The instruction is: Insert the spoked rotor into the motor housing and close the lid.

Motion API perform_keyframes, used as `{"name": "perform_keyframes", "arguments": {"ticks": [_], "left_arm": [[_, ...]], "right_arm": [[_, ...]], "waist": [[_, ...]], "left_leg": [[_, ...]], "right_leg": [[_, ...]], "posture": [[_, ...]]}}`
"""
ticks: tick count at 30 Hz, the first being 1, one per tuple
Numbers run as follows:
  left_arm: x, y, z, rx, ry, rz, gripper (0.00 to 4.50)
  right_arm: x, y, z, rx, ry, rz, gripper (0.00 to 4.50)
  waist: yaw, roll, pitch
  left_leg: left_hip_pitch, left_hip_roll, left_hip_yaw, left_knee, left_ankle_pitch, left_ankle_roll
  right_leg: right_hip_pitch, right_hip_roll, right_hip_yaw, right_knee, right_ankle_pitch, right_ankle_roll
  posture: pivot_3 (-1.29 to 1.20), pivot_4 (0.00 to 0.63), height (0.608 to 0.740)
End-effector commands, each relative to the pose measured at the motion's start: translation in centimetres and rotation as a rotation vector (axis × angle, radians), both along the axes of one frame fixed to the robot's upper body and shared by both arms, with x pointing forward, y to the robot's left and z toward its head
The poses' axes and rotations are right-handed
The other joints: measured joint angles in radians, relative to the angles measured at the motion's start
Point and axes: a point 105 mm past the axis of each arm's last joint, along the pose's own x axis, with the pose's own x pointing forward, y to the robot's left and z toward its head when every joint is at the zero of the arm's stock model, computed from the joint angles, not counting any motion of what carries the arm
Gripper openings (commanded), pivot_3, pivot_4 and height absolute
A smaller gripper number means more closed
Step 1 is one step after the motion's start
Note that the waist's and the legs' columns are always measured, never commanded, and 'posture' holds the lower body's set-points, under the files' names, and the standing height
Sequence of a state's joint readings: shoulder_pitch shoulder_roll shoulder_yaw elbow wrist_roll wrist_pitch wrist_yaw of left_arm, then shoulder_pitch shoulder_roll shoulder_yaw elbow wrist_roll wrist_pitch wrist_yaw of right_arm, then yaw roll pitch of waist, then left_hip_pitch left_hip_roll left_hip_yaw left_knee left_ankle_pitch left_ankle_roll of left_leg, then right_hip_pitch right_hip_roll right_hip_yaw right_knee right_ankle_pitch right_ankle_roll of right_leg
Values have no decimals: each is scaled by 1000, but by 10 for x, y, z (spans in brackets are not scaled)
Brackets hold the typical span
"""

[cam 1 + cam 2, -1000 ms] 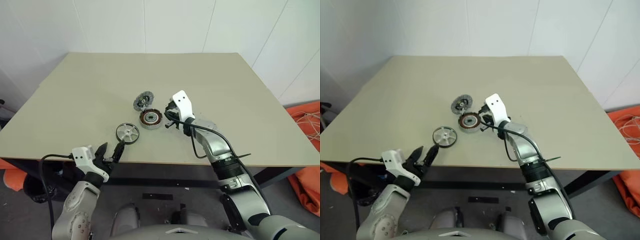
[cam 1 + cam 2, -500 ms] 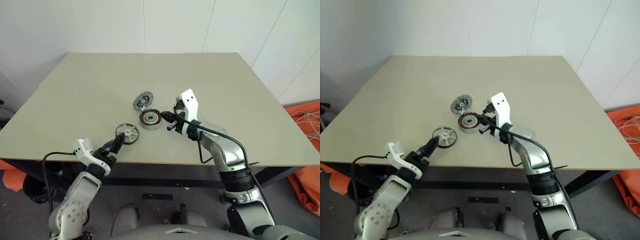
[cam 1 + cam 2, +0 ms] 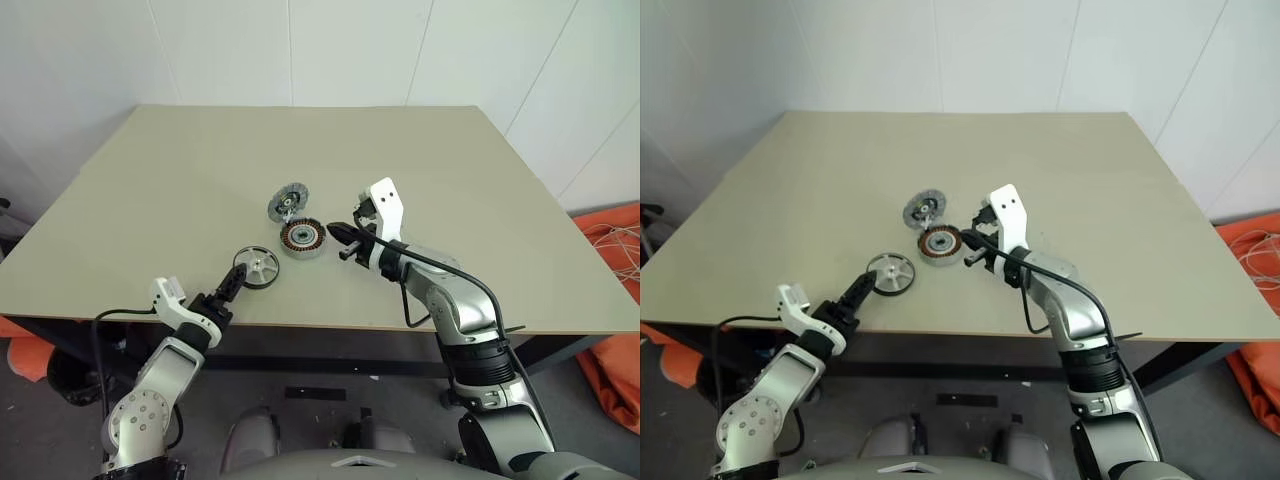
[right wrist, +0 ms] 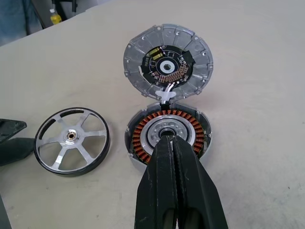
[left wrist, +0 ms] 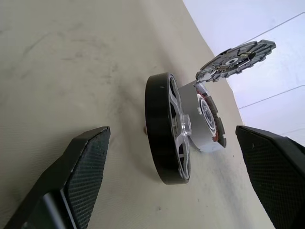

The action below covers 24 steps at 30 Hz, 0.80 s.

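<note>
The spoked rotor (image 3: 256, 267) lay flat near the table's (image 3: 150, 190) front edge, left of the motor housing (image 3: 302, 238). The left gripper (image 3: 233, 287) reached toward it, jaws apart. The right gripper (image 3: 335, 230), jaws together, hovered beside the housing, with the lid (image 3: 288, 201) just beyond.

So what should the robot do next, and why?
Probably ease the open left end effector forward and close on the spoked rotor. The rotor lies on the table between its fingers, not yet gripped, while the motor housing holds the stator with the lid up.
</note>
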<state>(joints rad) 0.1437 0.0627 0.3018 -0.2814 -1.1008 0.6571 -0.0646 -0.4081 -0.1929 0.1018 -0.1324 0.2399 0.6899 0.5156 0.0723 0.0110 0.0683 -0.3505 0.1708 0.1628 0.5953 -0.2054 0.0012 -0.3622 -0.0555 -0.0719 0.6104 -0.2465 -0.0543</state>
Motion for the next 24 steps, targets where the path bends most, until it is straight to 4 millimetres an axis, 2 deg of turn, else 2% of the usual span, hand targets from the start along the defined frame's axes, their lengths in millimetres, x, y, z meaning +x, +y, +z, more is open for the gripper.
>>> {"name": "perform_keyframes", "arguments": {"ticks": [1,8,12,21,22,24], "left_arm": [[6,-9,14,-36,-50,-47,4500],[8,-17,17,-52,-52,-97,4500],[7,-16,16,-52,-39,-99,3560],[8,-15,9,-62,4,-81,581],[8,-14,7,-65,11,-74,382],[8,-12,5,-76,21,-59,373]], "right_arm": [[-3,4,15,26,-52,16,29],[-3,5,14,21,-49,14,29],[-2,5,14,22,-51,11,0],[-2,2,14,18,-49,-1,0],[-2,2,14,17,-49,-2,0],[-2,2,13,16,-49,-2,0]], "waist": [[1,0,0],[1,0,0],[1,0,0],[2,0,0],[2,0,0],[2,0,0]], "left_leg": [[0,0,0,0,0,0],[0,0,0,0,0,-1],[0,0,0,0,1,-2],[0,0,0,0,2,-3],[0,0,0,0,2,-3],[0,0,0,0,2,-3]], "right_leg": [[0,0,0,0,0,0],[0,0,0,0,0,0],[0,0,0,0,0,0],[0,0,0,0,0,0],[0,0,0,0,0,0],[0,0,0,0,0,0]], "posture": [[0,0,740],[0,0,740],[0,0,740],[0,0,740],[0,0,740],[0,0,740]]}}
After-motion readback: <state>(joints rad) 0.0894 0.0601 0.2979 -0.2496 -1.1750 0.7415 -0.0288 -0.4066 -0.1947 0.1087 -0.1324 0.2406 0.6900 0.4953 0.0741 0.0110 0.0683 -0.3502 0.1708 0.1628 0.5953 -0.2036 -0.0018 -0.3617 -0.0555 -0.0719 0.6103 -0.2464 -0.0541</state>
